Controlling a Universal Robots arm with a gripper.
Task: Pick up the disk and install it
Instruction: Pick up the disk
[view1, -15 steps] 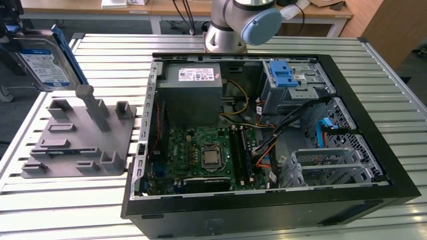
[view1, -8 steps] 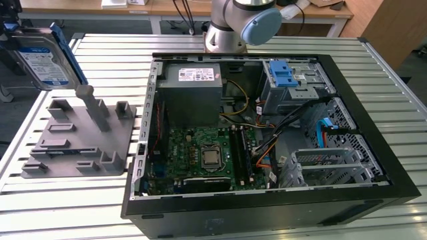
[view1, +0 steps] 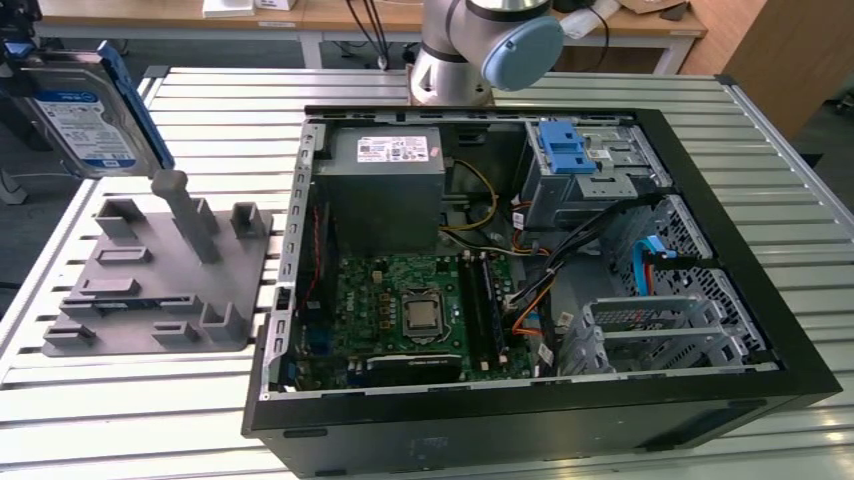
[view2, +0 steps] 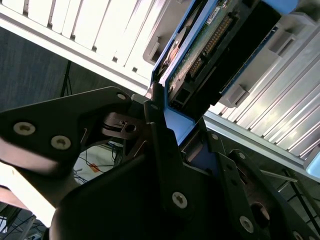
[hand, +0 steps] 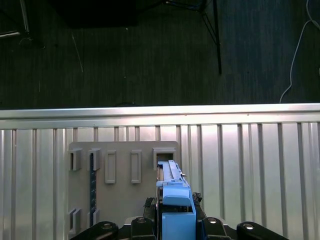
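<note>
Holding the disk (view1: 78, 105) in the air at the exterior view's left, well apart from the open computer case (view1: 534, 425) and higher than the grey fixture plate (view1: 147, 270) lying on the slatted metal surface (view1: 227, 130). Gripped by the blue carrier frame and not by the labelled face, probably to keep pressure off the drive body. In the second wrist view, clearly clamped: dark fingers (view2: 159, 135) pressed against the blue frame on both sides of the disk (view2: 210, 50), with no gap to see between finger and plastic, so judged a firm grasp by the gripper (view2: 182, 132). Carried on edge, with the white-and-blue label turned toward the exterior view and the connector end with its row of pins open to the second wrist view. In the first wrist view, looking straight down along the thin edge of the disk (hand: 175, 197) to the fixture plate (hand: 120, 180), just above one of its upright slots (hand: 163, 156); apparently kept vertical to match such a slot and to avoid scraping its walls. Inside the case, a drive cage with a blue latch (view1: 566, 148) beside the grey power-supply box (view1: 380, 180), on the side near the arm's base (view1: 474, 50); possibly the place meant for the installing, though hard to be sure from here. As to progress: picking up judged as done, installing not yet begun, with the disk far from any contact with the case.
</note>
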